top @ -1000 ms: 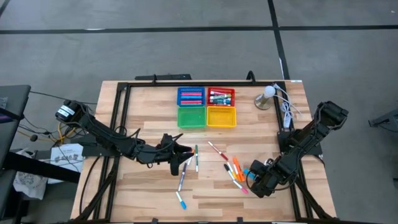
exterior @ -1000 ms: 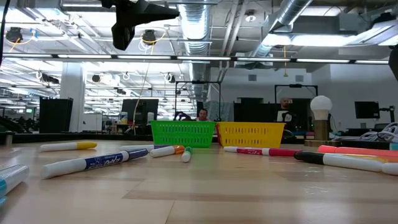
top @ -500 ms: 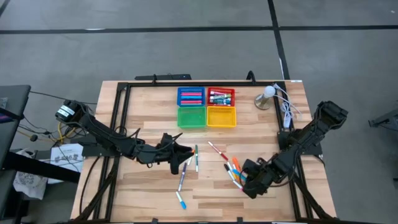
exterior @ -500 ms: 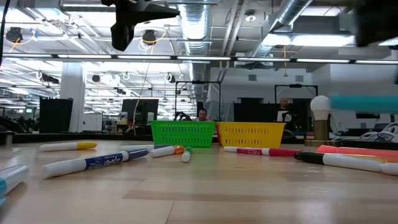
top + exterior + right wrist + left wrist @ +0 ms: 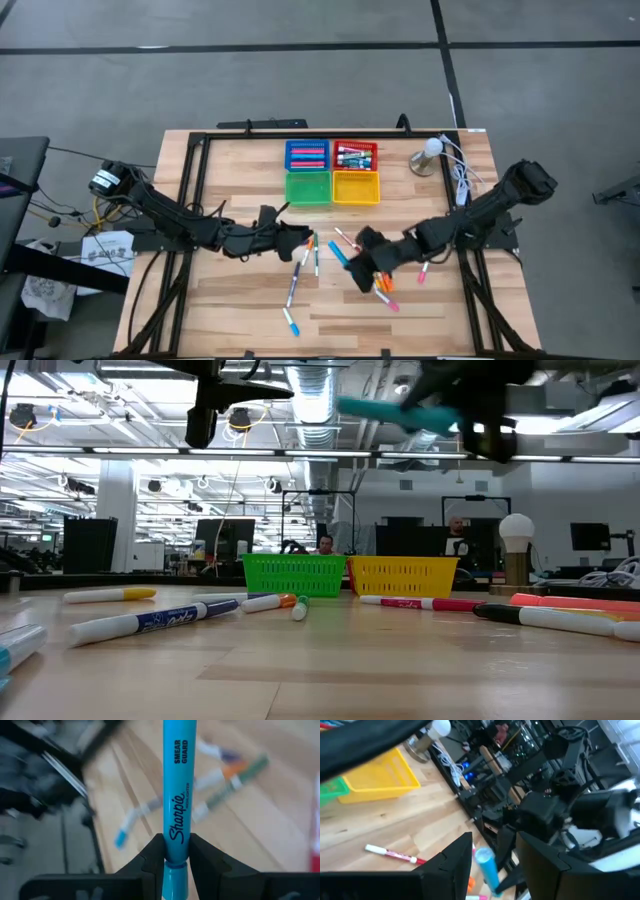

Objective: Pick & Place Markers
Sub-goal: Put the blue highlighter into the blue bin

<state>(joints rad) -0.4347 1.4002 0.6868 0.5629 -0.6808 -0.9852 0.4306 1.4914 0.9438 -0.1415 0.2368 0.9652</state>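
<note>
The right tool (image 5: pixel 352 262) grips a light-blue capped marker (image 5: pixel 176 795), lifted above mid-bench. The left tool (image 5: pixel 300 240), half open and empty, hovers near loose markers (image 5: pixel 296 280). Blue tray (image 5: pixel 307 155) and red tray (image 5: pixel 356 156) hold some; about a dozen remain.

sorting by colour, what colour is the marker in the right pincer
Light blue. The marker clamped in the right pincer shows best in the right wrist view.
</note>
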